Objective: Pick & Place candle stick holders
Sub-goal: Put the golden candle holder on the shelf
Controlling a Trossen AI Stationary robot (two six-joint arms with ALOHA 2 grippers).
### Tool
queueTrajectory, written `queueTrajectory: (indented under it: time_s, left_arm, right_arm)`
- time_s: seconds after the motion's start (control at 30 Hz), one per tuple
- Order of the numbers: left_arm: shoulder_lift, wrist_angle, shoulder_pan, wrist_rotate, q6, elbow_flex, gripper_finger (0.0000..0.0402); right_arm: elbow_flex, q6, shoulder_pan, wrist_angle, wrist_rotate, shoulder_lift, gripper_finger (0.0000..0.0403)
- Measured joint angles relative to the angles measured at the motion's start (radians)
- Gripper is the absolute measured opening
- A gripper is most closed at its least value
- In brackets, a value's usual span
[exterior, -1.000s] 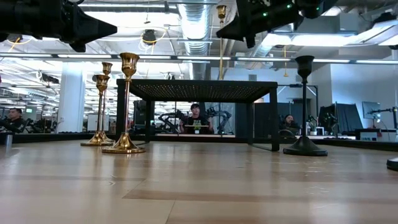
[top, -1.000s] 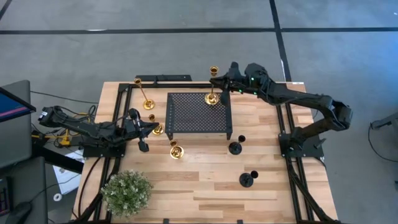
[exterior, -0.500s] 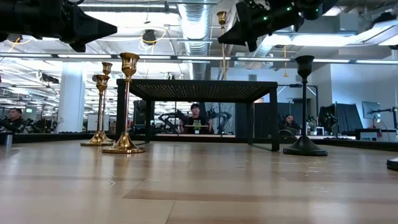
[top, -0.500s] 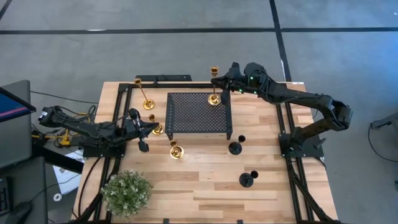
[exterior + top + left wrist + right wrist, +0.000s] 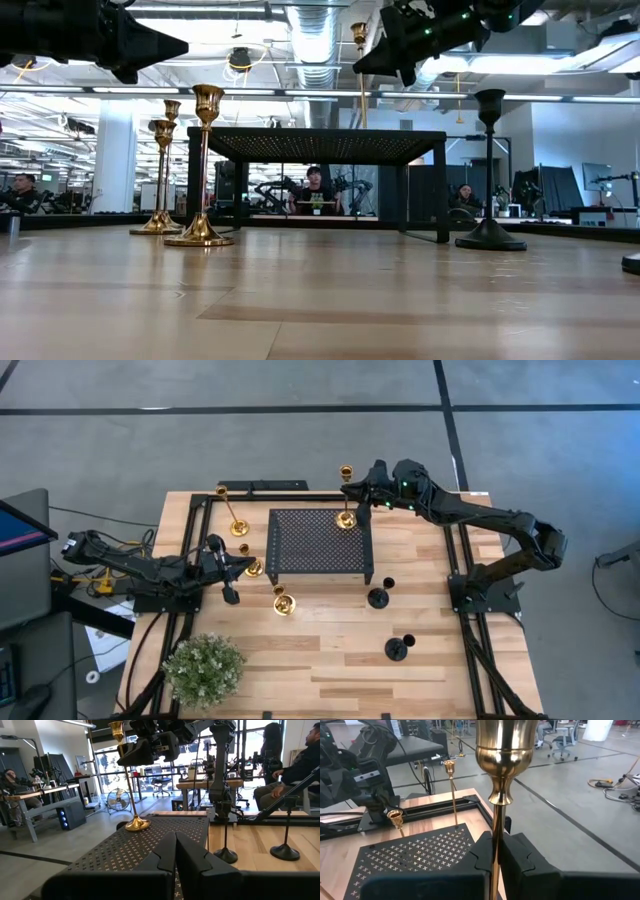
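The right hand (image 5: pixel 352 488) is high over the far corner of the black metal stand (image 5: pixel 318 543). Its fingers are pinched on the thin stem of a tall gold candle holder (image 5: pixel 346 517). The round foot of that holder sits on top of the stand, right under the hand, and its cup (image 5: pixel 506 750) pokes up above the fingers.

The left hand (image 5: pixel 247 564) waits near the left side of the stand, with its fingers pressed together and nothing in them. A short gold holder (image 5: pixel 254 567) stands just beside it on the desk (image 5: pixel 330 650). Another gold holder (image 5: pixel 284 601) is a little in front of it, and a tall gold one (image 5: pixel 237 525) is behind it. Two black holders (image 5: pixel 378 596) (image 5: pixel 397 648) stand on the far side of the stand from this hand.
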Motion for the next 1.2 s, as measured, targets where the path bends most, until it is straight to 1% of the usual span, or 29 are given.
queueTrajectory:
  time_s: [0.17, 0.23, 0.63, 0.73, 0.8, 0.97, 1.1, 1.2]
  left_arm:
    - [0.0, 0.0, 0.0, 0.0, 0.0, 0.0, 0.0008]
    - [0.0, 0.0, 0.0, 0.0, 0.0, 0.0, 0.0008]
    - [0.0, 0.0, 0.0, 0.0, 0.0, 0.0, 0.0008]
    - [0.0, 0.0, 0.0, 0.0, 0.0, 0.0, 0.0008]
    - [0.0, 0.0, 0.0, 0.0, 0.0, 0.0, 0.0008]
    - [0.0, 0.0, 0.0, 0.0, -0.001, 0.0, 0.0008]
    - [0.0, 0.0, 0.0, 0.0, -0.001, 0.0, 0.0008]
    - [0.0, 0.0, 0.0, 0.0, -0.001, 0.0, 0.0008]
  right_arm:
    - [0.0, 0.002, 0.0, -0.002, 0.0, 0.0, 0.0008]
    - [0.0, 0.002, 0.0, -0.002, 0.0, 0.0, 0.0015]
    - [0.0, -0.003, 0.001, -0.009, -0.001, 0.001, 0.0095]
    - [-0.001, -0.005, 0.001, -0.026, -0.001, -0.016, 0.0116]
    - [-0.001, -0.008, 0.001, -0.043, -0.001, -0.044, 0.0129]
    - [-0.001, -0.064, 0.001, -0.177, -0.001, -0.158, 0.0151]
    - [-0.001, -0.076, 0.002, -0.297, -0.001, -0.266, 0.0153]
    - [-0.001, -0.076, 0.002, -0.406, -0.001, -0.348, 0.0146]
